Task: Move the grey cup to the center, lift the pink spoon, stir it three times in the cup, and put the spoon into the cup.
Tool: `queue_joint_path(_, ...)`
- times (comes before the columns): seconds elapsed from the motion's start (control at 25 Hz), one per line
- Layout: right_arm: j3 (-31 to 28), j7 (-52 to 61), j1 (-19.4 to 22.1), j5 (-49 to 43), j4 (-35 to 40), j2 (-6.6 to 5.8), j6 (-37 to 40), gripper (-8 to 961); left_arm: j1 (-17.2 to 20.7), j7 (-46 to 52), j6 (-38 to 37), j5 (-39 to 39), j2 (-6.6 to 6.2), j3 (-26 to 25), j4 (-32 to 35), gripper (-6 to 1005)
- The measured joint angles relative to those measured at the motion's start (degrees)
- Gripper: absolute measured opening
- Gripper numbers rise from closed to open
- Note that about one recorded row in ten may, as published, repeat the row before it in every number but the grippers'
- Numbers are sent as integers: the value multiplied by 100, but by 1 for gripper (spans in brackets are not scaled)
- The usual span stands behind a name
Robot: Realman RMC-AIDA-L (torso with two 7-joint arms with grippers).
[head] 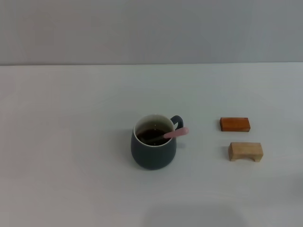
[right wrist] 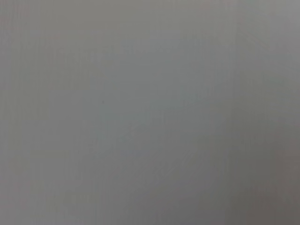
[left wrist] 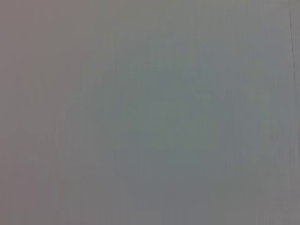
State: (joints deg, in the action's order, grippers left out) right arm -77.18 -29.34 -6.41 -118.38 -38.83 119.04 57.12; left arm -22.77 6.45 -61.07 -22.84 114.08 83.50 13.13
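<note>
The grey cup [head: 153,150] stands upright near the middle of the white table in the head view, its handle pointing to the back right, with dark liquid inside. The pink spoon [head: 176,134] rests in the cup: its bowl end dips into the liquid and its pale pink handle leans over the rim on the handle side. Neither gripper nor arm shows in the head view. Both wrist views show only a plain grey surface.
An orange-brown block [head: 234,124] lies to the right of the cup, and a light wooden block [head: 245,151] sits just in front of it. The white table [head: 71,142] meets a grey wall at the back.
</note>
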Motion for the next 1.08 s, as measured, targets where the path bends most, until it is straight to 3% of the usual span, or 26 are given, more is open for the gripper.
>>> queue_joint_path(1.08, 47, 262, -107, -35, 174, 5, 141, 379, 1, -53, -1, -1, 16, 0, 31, -2)
